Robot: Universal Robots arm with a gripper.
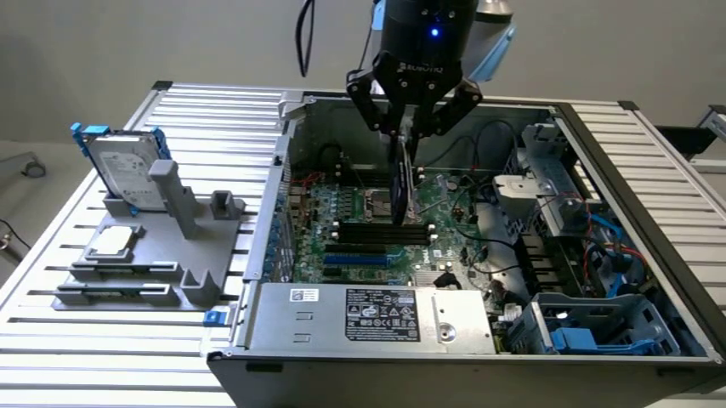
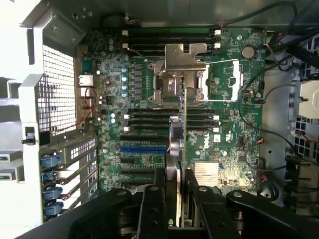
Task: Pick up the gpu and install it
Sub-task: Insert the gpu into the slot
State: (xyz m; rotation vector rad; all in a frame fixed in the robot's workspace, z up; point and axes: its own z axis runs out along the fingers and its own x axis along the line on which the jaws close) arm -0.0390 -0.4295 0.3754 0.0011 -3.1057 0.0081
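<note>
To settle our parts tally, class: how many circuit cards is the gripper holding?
1: the gpu, held edge-on in the gripper, over the motherboard. Cards elsewhere in the case may be hidden.

The arm is held vertical, reaching straight down from above. The claw is pointed downward, its fingers clamped on the gpu, which is gripped edge-on.

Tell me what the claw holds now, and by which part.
The claw grips the gpu by its top edge; the card hangs upright above the motherboard.
</note>
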